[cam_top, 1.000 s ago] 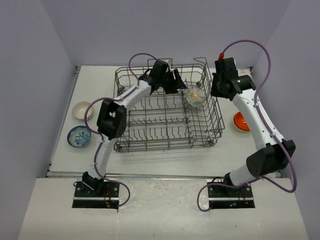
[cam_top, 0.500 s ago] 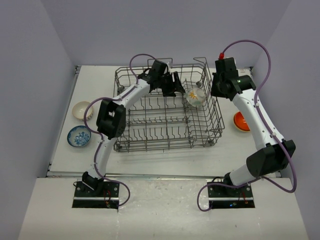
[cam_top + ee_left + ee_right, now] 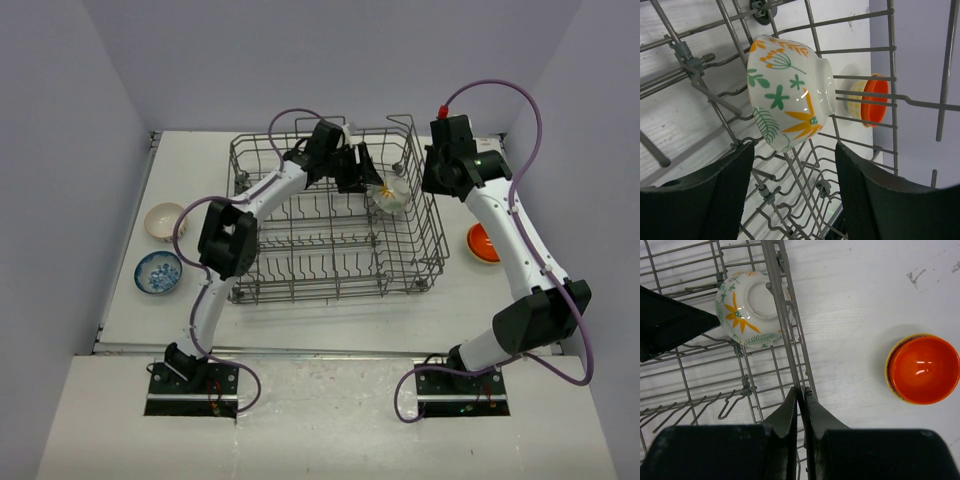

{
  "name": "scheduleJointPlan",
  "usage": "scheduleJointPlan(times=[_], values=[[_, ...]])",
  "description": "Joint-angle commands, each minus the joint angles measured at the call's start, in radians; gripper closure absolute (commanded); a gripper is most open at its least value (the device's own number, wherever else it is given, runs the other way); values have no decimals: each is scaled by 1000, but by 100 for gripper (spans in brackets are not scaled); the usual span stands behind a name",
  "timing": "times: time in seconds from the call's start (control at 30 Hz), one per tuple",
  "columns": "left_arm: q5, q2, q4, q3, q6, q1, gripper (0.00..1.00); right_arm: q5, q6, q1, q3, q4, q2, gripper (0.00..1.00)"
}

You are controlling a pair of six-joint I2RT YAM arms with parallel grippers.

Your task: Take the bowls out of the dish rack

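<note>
The grey wire dish rack [image 3: 335,262] stands mid-table. One white bowl with orange and green flowers [image 3: 390,194] leans on its side among the tines at the rack's far right; it also shows in the left wrist view [image 3: 790,92] and the right wrist view [image 3: 752,307]. My left gripper [image 3: 362,170] is inside the rack, open, its jaws just short of this bowl [image 3: 794,150]. My right gripper [image 3: 440,178] is shut on the rack's right rim wire [image 3: 801,395]. The orange bowl [image 3: 483,243] sits on the table right of the rack.
A pale bowl [image 3: 163,220] and a blue patterned bowl [image 3: 158,272] sit on the table left of the rack. The orange bowl [image 3: 923,369] lies close to my right gripper. Rack tines and side wires surround the left gripper.
My left gripper has moved right inside the rack, closer to the flowered bowl. The right arm and the bowls have not moved.
</note>
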Motion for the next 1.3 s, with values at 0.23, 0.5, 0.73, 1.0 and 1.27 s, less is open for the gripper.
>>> scheduleJointPlan(times=[0.23, 0.5, 0.73, 1.0, 1.27], values=[[31, 86, 28, 94, -49, -19, 32, -42, 27, 0, -12, 19, 14, 100], [106, 77, 239, 11, -122, -33, 32, -47, 27, 0, -35, 23, 8, 100], [152, 69, 373, -13, -190, -39, 37, -44, 22, 0, -19, 25, 11, 100], [174, 34, 469, -66, -245, -39, 62, -56, 19, 0, -19, 29, 20, 100], [203, 55, 701, -164, -400, -39, 75, -53, 12, 2, -30, 29, 9, 100]])
